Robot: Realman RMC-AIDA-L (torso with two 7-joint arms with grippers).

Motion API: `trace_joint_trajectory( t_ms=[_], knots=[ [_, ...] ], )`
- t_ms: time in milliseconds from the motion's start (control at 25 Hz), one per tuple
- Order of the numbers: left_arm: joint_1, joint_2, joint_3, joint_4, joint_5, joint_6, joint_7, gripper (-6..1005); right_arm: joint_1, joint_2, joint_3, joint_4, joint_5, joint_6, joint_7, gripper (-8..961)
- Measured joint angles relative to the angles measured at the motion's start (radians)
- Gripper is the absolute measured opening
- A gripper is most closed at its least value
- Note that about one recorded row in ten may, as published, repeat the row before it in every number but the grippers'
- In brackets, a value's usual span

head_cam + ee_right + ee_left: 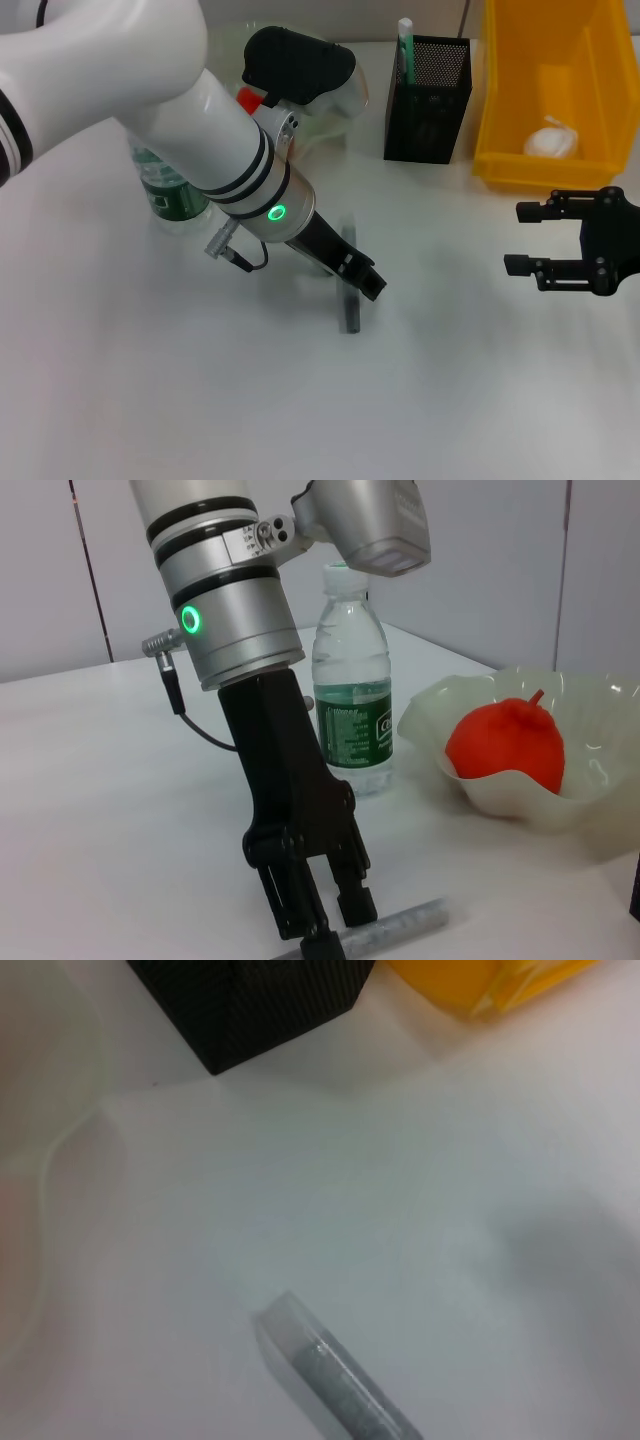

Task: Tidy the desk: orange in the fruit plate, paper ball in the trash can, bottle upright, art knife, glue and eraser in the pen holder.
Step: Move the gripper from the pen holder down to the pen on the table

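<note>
The grey art knife (350, 312) (335, 1385) (405, 925) lies flat mid-table. My left gripper (368, 283) (335, 925) reaches down to it, part open, not shut on it. The orange (248, 98) (505, 745) sits in the fruit plate (325, 122) (430, 715). Beside the plate the bottle (175, 200) (352, 710) stands upright. The mint-green glue (405, 45) sticks out of the pen holder (428, 110) (250, 1005). The paper ball (552, 140) rests in the yellow trash can (515, 90) (470, 985). My right gripper (515, 238) hangs open at the right. The eraser is out of view.
My left arm's white body crosses the back left of the table and hides part of the fruit plate. The trash can and pen holder stand along the back right. Bare white tabletop lies in front of the knife.
</note>
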Motion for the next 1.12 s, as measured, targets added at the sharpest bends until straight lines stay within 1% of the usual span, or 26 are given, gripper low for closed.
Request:
trace_joint_trajectory(
  t_ms=[160, 360, 1120],
  knots=[
    [0.0, 0.0, 0.001, 0.0, 0.0, 0.0, 0.0, 623, 0.0, 0.0, 0.0, -0.002, 0.0, -0.001, 0.0, 686],
    [0.001, 0.0, 0.014, 0.007, 0.001, 0.0, 0.001, 483, -0.001, 0.0, 0.004, -0.002, 0.0, -0.01, 0.001, 686],
    [-0.003, 0.0, 0.024, 0.016, -0.006, -0.001, 0.001, 487, -0.001, 0.0, 0.016, -0.01, 0.0, -0.026, 0.003, 687]
  ],
)
